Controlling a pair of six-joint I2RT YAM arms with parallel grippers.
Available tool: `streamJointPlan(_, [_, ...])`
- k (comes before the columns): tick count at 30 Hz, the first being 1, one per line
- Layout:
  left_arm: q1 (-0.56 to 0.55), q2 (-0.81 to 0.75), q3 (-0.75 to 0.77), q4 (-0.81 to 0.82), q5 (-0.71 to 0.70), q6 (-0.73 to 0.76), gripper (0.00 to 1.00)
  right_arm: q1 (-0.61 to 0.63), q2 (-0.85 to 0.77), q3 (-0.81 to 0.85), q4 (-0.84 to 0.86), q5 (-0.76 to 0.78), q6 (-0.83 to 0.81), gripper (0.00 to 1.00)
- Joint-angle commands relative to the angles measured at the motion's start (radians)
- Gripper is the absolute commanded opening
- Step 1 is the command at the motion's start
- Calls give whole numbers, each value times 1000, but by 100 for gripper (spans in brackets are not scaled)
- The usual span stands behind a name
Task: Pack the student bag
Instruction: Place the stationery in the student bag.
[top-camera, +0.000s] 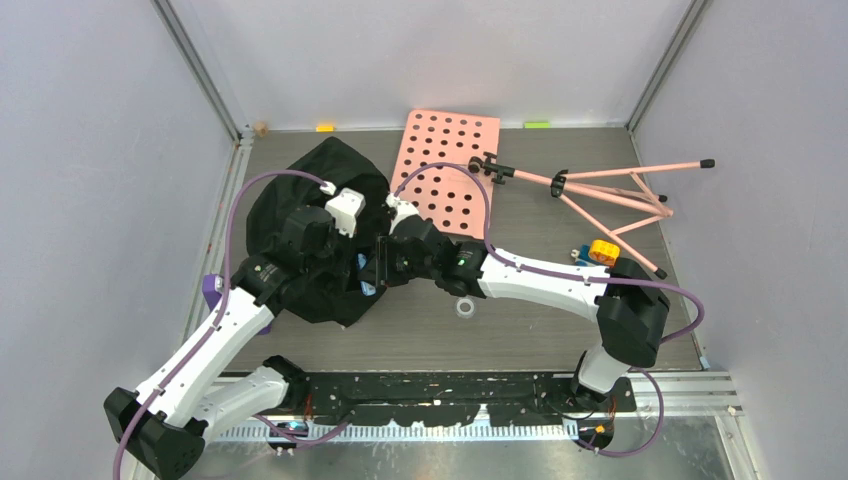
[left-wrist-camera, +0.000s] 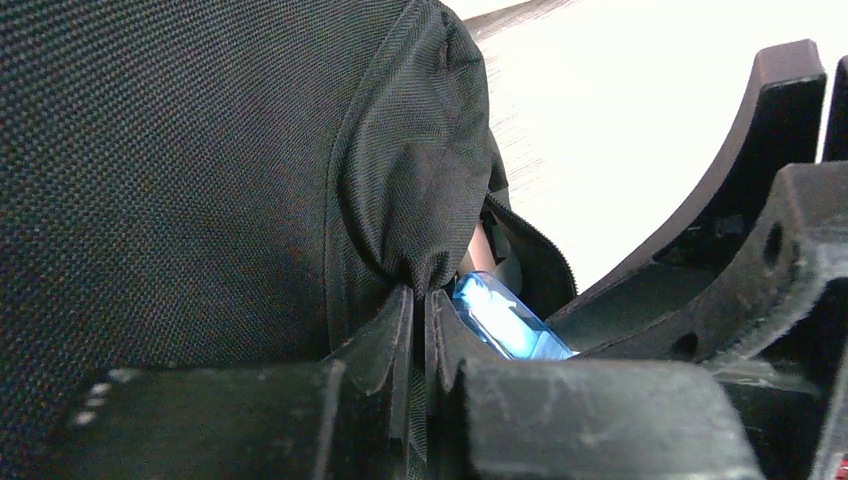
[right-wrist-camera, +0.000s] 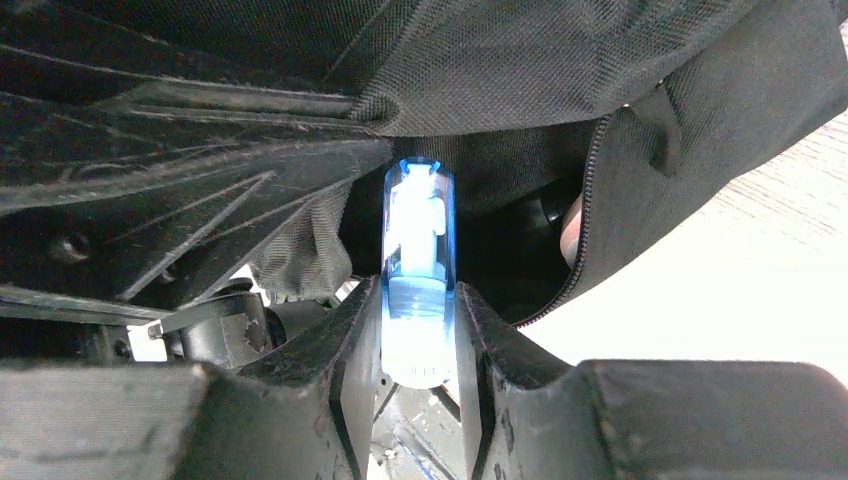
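Top external view: a large black soft fabric backpack, the student bag (top-camera: 300, 175), lies left of centre on the grey table (top-camera: 520, 330). Both arms meet at its right edge.

Left wrist view: the left gripper (left-wrist-camera: 418, 305) has its jaws pressed together on a fold of the bag's black fabric, beside the zip opening.

Right wrist view: the right gripper (right-wrist-camera: 418, 300) has its jaws narrowly apart, clamping a translucent blue plastic tube (right-wrist-camera: 418, 225) whose tip points into the bag's dark opening.

In the top view, a pink perforated board (top-camera: 450, 170) lies just right of the bag. A pink folding stand with black tips (top-camera: 610, 190) sprawls at upper right. A small yellow and blue object (top-camera: 602, 252) sits right of centre, and a small clear ring (top-camera: 466, 307) sits near the frame's middle.
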Motion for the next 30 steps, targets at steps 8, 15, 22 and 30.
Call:
streamJointPlan(8, [0,-10,8,27,5,0,0,7,13,12,43,111,-27,3])
streamJointPlan(15, [0,-6,8,27,7,0,0,7,57,69,89,200,-96,3])
streamJointPlan(22, [0,-6,8,27,7,0,0,6,93,72,180,251,-123,3])
streamJointPlan(30, [0,-4,8,27,2,1,0,6,101,85,221,312,-114,3])
